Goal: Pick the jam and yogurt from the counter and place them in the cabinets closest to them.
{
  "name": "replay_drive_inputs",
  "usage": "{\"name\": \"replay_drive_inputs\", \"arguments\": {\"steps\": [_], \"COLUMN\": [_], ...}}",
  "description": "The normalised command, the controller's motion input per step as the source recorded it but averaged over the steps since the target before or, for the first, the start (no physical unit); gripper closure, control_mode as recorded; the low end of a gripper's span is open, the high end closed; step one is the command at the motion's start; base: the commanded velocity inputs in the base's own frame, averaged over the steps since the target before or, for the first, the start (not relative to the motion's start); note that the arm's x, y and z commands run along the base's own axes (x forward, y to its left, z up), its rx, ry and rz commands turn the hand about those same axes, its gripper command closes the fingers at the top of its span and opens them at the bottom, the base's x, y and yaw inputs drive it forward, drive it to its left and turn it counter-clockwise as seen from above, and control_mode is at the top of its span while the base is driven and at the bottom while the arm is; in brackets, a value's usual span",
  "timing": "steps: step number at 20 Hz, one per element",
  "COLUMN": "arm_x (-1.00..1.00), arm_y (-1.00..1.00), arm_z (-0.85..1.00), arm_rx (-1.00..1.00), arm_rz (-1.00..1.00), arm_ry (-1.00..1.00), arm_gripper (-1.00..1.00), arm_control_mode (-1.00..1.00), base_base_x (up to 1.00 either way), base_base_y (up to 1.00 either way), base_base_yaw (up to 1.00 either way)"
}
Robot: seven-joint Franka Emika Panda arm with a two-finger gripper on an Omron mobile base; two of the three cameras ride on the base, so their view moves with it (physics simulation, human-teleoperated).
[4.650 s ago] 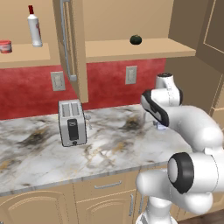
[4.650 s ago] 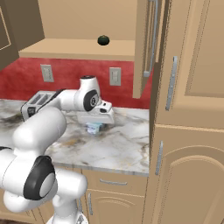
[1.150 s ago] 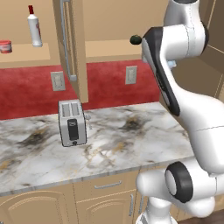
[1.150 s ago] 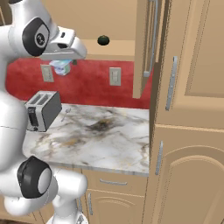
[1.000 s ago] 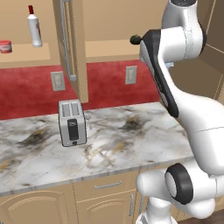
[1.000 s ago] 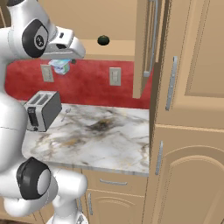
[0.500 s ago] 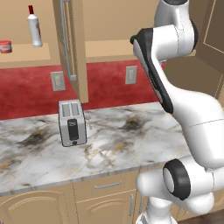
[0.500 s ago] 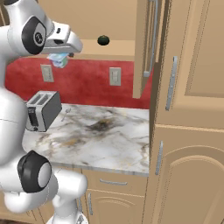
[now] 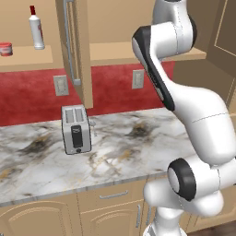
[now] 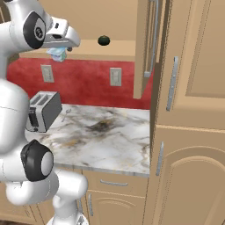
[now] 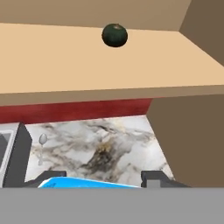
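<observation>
Left base view, reading left to right: I see the jam [image 9: 5, 49] sitting on the shelf of the open cabinets [image 9: 27, 57] at the far left edge, with a white bottle [image 9: 36, 32] with a red cap standing just beside it to the right. An open cabinet door [image 9: 76, 50] hangs edge-on next, its metal bar handle facing me. Below it a wall outlet [image 9: 60, 85] sits on the red backsplash, and a silver toaster [image 9: 76, 135] stands on the marble counter [image 9: 115, 147]. A second outlet [image 9: 137, 79] is further right, partly beside my arm, which rises from the lower right and bends up toward the upper shelf. Right base view, left to right: my gripper [image 10: 58, 52] is up at shelf height at the top left, closed on the yogurt [image 10: 57, 54], whose pale blue and white shows just under the hand, at the front edge of the shelf. The toaster [image 10: 43, 110] is below on the counter [image 10: 110, 140]. A dark green round object [image 10: 103, 40] rests on the shelf to the right of the hand, well apart from it. Tall tan doors with bar handles stand at the right. Hand view: the toaster's corner is at the left, a spoon [image 11: 42, 141] lies on the marble beside it, the blue top of the yogurt [image 11: 83, 182] sits between my fingertips [image 11: 151, 177] at the bottom, and the green round object [image 11: 114, 35] rests on the shelf above.
</observation>
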Motion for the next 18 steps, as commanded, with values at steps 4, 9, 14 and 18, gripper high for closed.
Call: {"name": "replay_drive_inputs", "arguments": {"steps": [4, 9, 14, 18], "arm_x": [0.32, 0.44, 0.44, 0.45], "arm_y": [0.11, 0.04, 0.02, 0.05], "arm_z": [0.00, 0.00, 0.00, 0.00], "arm_rx": [0.00, 0.00, 0.00, 0.00], "arm_rz": [0.00, 0.00, 0.00, 0.00], "arm_ry": [0.00, 0.00, 0.00, 0.00], "arm_gripper": [1.00, 1.00, 1.00, 1.00], "arm_control_mode": [-1.00, -1.00, -1.00, -1.00], "base_base_x": [0.00, 0.00, 0.00, 0.00], "base_base_y": [0.00, 0.00, 0.00, 0.00], "base_base_yaw": [0.00, 0.00, 0.00, 0.00]}}
